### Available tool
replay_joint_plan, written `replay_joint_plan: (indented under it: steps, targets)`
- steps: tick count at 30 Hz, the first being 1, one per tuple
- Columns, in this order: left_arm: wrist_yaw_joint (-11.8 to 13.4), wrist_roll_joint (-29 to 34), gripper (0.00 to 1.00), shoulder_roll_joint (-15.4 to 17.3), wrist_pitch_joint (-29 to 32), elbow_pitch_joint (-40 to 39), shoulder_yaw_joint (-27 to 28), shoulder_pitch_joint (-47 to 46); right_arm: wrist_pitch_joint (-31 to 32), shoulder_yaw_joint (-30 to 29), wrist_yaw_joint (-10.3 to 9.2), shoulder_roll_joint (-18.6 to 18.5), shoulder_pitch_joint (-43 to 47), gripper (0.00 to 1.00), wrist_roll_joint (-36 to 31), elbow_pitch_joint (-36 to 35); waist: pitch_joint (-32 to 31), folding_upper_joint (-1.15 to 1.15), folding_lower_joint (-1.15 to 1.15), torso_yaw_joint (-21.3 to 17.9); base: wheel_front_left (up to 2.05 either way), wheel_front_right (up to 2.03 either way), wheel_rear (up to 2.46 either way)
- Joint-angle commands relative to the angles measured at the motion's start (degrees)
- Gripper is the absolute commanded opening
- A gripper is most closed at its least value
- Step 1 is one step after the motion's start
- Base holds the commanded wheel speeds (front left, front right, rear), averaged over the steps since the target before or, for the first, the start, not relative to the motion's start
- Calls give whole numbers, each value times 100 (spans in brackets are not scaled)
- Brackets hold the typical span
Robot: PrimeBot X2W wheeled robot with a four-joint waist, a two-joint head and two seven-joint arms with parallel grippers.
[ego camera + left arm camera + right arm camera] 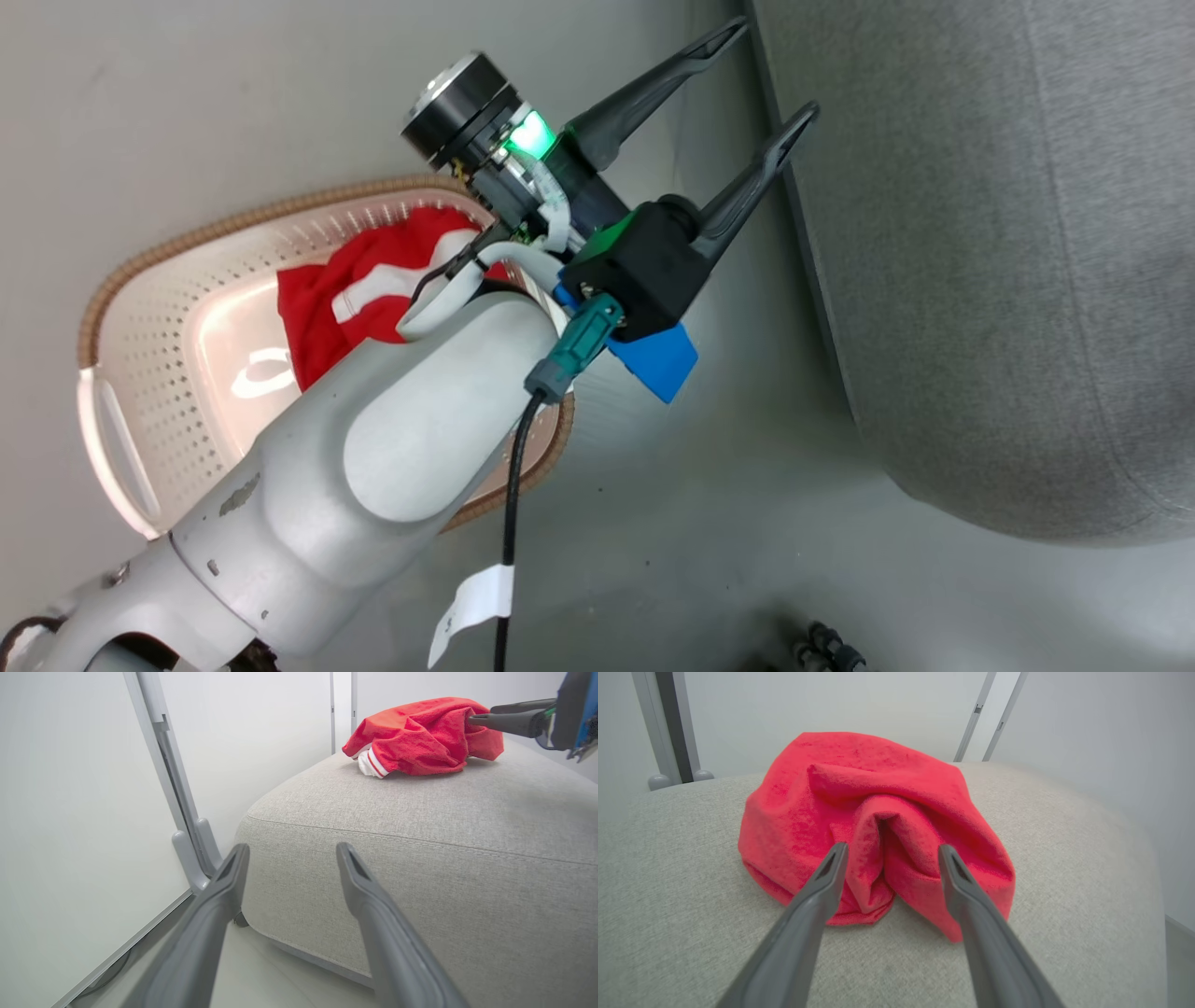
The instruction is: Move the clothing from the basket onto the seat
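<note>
The striped garment [373,280] in the basket [149,392] looks soft and light: pinch a raised fold. Both hands are spread: left hand [292,851] empty, right hand [893,851] astride the red garment [878,779] on the seat [668,858].

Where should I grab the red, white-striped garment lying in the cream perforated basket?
Come straight down from above onto the red, white-striped garment and pinch its bunched upper fold: it lies crumpled low inside the cream perforated basket, whose walls likely block a sideways approach.

Two red garments were counted: basket garment [308,336], seat garment [878,812]. One basket [140,373], one seat [980,233]. Two grippers: left gripper [777,67], right gripper [892,848].
</note>
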Motion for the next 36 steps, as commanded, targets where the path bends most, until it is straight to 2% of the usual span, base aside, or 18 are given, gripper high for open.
replay_joint_plan:
  steps: [1,8,19,29,36]
  targets:
    - [67,-93,100,-10,-70,75,87,146,-3,36,1,101,278,100,-92,-196,-431,0,0,1,0,0,0]
    - [279,-382,100,-58,-150,109,480,606,-3,493,1,308,903,100,-237,-976,-1208,0,0,211,0,0,0]
    - [546,-411,100,-7,-150,-486,1626,1622,-3,1970,1,240,1177,100,-202,-1464,-2151,0,0,866,0,0,0]
    - [477,-233,100,-199,-151,-747,2638,2621,-3,3006,1,319,1373,100,-149,-1415,-2862,0,0,1427,0,0,0]
    - [319,-74,100,-410,-146,-757,3179,3264,-3,3320,1,486,1736,100,-75,-1306,-3275,0,0,1703,0,0,0]
